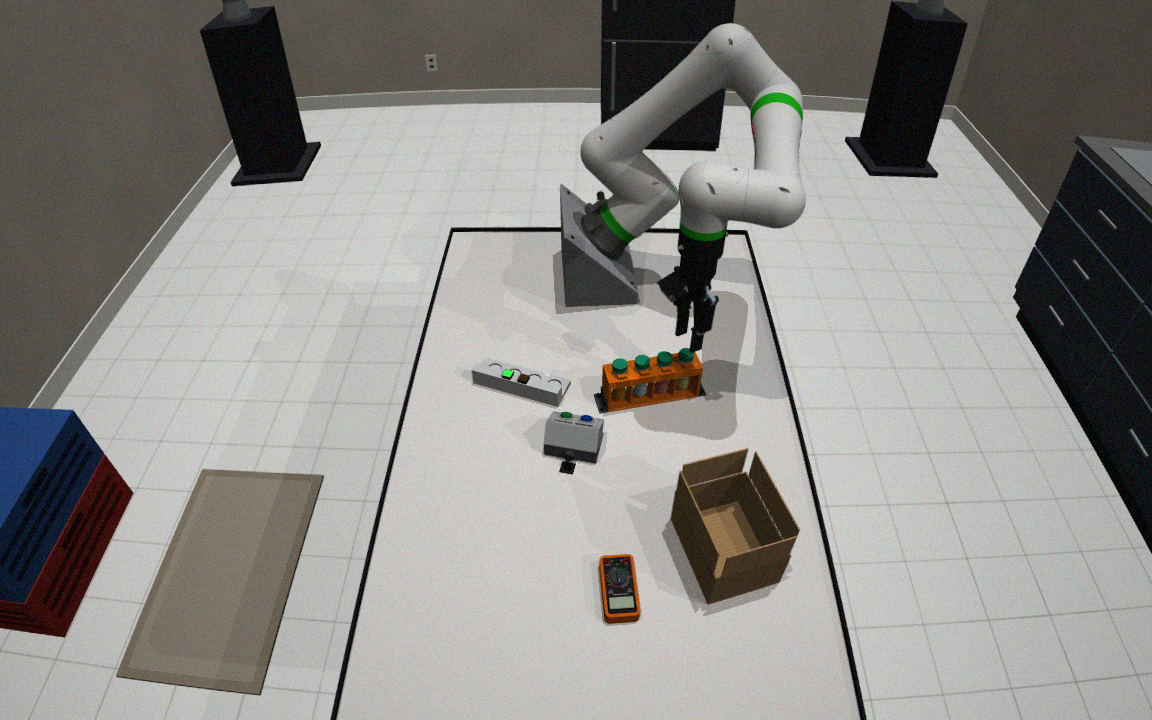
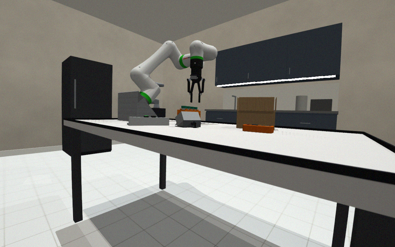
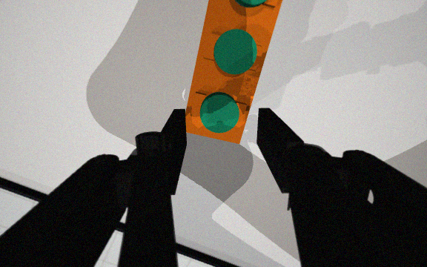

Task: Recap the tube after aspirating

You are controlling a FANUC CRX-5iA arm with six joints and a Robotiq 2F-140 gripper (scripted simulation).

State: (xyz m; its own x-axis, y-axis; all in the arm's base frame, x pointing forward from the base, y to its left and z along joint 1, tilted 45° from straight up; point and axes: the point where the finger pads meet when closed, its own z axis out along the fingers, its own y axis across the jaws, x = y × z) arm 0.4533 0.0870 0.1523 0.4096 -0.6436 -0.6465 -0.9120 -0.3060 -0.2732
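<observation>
The orange decapping rack (image 1: 652, 380) holds four tubes, each with a green cap on. My gripper (image 1: 696, 343) hangs a little above the cap at the rack's right end (image 1: 686, 354) as the top camera sees it. It is partly open and holds nothing. In the wrist view the fingertips straddle that end cap (image 3: 219, 113) from above without touching it. The neighbouring cap (image 3: 235, 51) lies further along the rack. The grey cap tray (image 1: 520, 380) shows its green lamp (image 1: 501, 369) lit, and its nests look empty. The key housing (image 1: 573, 435) carries the blue key (image 1: 585, 417) and the green key (image 1: 566, 414).
An open cardboard box (image 1: 734, 523) and an orange multimeter (image 1: 619, 586) lie nearer the table's front. The arm's grey base mount (image 1: 593, 259) stands behind the rack. The table's black-edged right side runs close to the rack.
</observation>
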